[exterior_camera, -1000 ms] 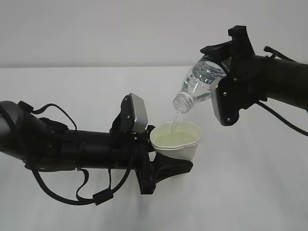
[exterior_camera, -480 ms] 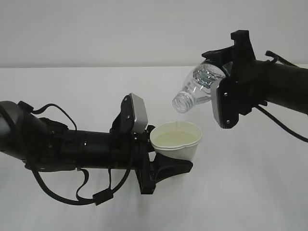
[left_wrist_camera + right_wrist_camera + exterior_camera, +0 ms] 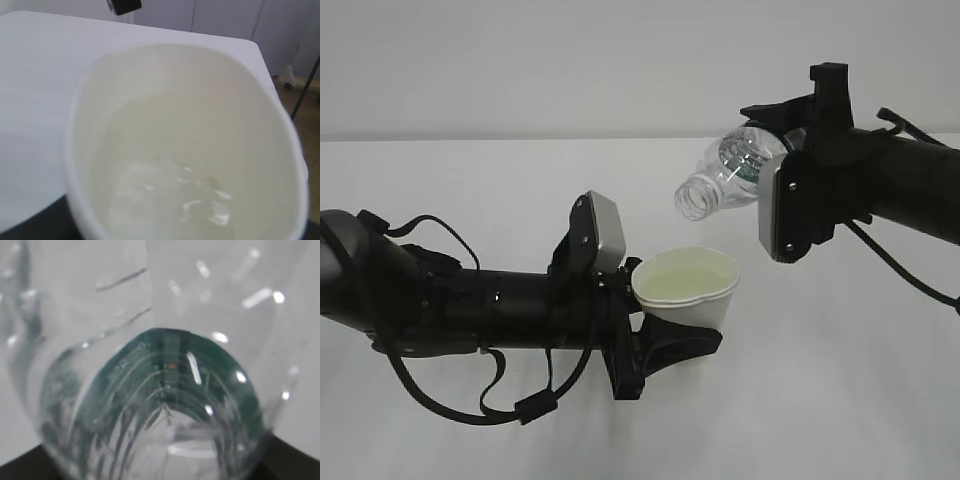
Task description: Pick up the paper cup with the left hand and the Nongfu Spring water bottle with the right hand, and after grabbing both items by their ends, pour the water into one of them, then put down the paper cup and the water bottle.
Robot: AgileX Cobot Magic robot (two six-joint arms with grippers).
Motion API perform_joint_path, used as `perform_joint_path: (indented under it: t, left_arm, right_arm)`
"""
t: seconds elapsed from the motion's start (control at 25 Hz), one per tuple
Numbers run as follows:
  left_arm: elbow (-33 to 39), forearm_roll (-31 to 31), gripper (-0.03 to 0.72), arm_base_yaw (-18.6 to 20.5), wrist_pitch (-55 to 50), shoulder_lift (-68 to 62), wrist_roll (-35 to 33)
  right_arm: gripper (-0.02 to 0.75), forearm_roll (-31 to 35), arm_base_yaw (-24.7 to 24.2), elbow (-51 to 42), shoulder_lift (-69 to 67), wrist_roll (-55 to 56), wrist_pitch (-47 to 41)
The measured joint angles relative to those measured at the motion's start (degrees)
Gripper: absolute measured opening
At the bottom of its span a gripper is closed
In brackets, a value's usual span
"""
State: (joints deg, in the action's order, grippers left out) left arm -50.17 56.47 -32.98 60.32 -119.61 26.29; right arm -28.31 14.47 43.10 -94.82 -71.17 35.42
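Gripping the paper cup [image 3: 686, 288] low on its wall, the left hand [image 3: 665, 345] has its black fingers [image 3: 682, 343] pinched around the cup's lower part, reaching in from nine o'clock in the exterior view with its dark forearm lying nearly level above the white table [image 3: 820, 400]. A grey rounded plate [image 3: 603, 234] stands on the wrist just at ten o'clock of the cup, and black cables [image 3: 470, 400] loop beneath the arm. The cup is upright, its rim squeezed slightly out of round, and the water [image 3: 685, 277] in it looks faintly yellowish; in the left wrist view the cup [image 3: 190, 100] fills the frame and the water [image 3: 170, 190] glints near the bottom. Up at one o'clock of the cup, the right hand [image 3: 790, 160] is clamped on the base end of the Nongfu Spring water bottle [image 3: 725, 180], the arm coming in from three o'clock with a grey ridged plate [image 3: 780, 210] on its side. The bottle is tipped, its open neck pointing toward eight o'clock and hanging above the cup, clear of the rim, with no stream visible between them. In the right wrist view the bottle [image 3: 160, 405] is seen close up, clear ribbed plastic with the green label showing through.
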Motion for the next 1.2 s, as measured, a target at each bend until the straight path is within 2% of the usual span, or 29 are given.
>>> perform_joint_path:
  t: [0.2,0.72,1.2]
  left_arm:
    - [0.00,-0.14,0.414,0.00,0.21,0.00,0.00]
    - [0.00,-1.22,0.414,0.00,0.35,0.00,0.00]
    - [0.00,-2.68,0.414,0.00,0.35,0.00,0.00]
  right_arm:
    - [0.456,0.66,0.00,-0.86,0.00,3.10,2.44]
    - [0.456,9.41,0.00,-4.59,0.10,8.28,9.62]
    - [0.456,14.63,0.00,-5.58,0.10,16.21,11.99]
